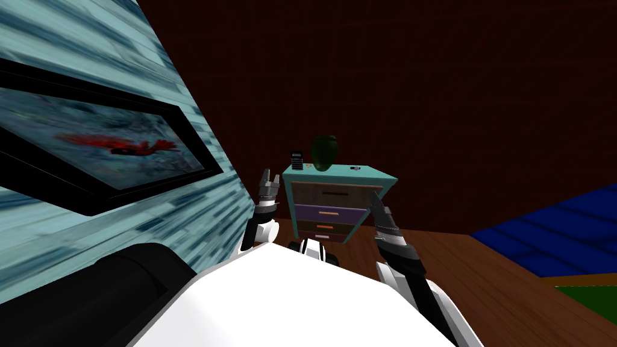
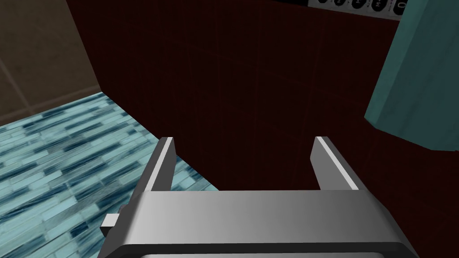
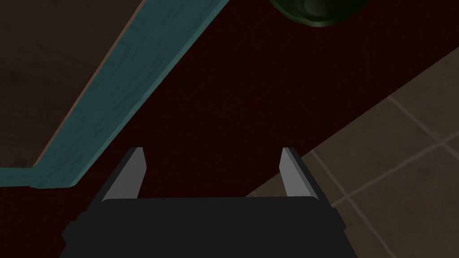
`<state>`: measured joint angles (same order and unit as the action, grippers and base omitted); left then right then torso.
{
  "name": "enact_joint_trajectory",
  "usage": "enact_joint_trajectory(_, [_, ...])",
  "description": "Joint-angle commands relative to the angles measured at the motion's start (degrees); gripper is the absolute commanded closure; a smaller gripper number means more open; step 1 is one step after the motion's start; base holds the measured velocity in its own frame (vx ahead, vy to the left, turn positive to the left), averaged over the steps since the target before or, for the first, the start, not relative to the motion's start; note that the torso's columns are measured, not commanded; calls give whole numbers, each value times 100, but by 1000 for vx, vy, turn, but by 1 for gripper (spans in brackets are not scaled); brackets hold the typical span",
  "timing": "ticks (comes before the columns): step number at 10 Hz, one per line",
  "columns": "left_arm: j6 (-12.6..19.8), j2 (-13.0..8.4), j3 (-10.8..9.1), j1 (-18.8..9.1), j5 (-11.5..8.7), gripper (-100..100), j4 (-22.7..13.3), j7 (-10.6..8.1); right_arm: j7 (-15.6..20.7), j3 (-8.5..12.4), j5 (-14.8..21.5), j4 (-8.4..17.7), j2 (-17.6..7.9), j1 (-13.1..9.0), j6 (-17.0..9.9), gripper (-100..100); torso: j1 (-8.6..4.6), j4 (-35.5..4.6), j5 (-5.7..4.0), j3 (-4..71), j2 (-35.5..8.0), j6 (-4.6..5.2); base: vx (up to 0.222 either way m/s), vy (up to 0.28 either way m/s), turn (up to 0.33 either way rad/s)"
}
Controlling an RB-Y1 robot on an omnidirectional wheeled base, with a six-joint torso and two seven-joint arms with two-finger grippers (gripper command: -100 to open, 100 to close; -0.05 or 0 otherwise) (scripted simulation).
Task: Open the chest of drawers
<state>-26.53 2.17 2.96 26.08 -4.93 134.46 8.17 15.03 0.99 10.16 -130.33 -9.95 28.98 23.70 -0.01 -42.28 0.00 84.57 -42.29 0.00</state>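
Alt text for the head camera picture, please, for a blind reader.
A teal chest of drawers stands ahead against a dark red wall, a dark green vase on top; the left pincer is beside its left side and the right pincer near its right front edge. A framed picture hangs at left.

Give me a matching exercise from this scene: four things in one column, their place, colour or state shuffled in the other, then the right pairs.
Things:
1. vase
2. second drawer from the top
3. right tool
4. framed picture

Descriptions:
A. hangs on the blue tiled wall
B. open, close to the chest of drawers
C. dark green, stands on top of the chest
D. purple front

Pairs: 1-C, 2-D, 3-B, 4-A.
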Motion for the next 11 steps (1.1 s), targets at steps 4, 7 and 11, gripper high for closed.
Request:
enact_joint_trajectory(4, [0,0,0,0,0,0,0,0,760,145,643,135,-161,-98,-69,-100,5,0,1,-1,-2,0,-14,65,4])
enact_joint_trajectory(7, [0,0,0,0,0,0,0,0,1204,228,1039,214,-236,-169,-122,-100,7,-1,2,-2,-2,0,-21,78,6])
enact_joint_trajectory(11, [0,0,0,0,0,0,0,0,1865,361,1667,358,-362,-286,-210,-100,-3,0,-1,0,-1,0,-9,75,7])
